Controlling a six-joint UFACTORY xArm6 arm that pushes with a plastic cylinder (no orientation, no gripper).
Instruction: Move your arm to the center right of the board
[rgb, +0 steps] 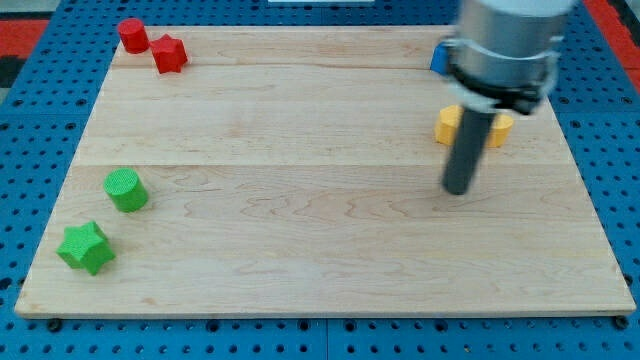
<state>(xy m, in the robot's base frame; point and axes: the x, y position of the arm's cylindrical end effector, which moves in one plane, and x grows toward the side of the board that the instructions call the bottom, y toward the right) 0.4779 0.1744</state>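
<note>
Board of pale wood forms the surface; my tip rests on it right of centre, just below two yellow blocks partly hidden by the rod. No gripper is fitted. A blue block peeks out at the view's top right, far from my tip.

Red, green, yellow blocks; blue one, perhaps a cube

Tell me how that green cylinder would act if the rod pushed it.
The green cylinder stands on its flat end, so it would probably slide, not roll. It looks small and solid, likely light. Its round side might slip off my tip, which is far away at the view's right.
</note>
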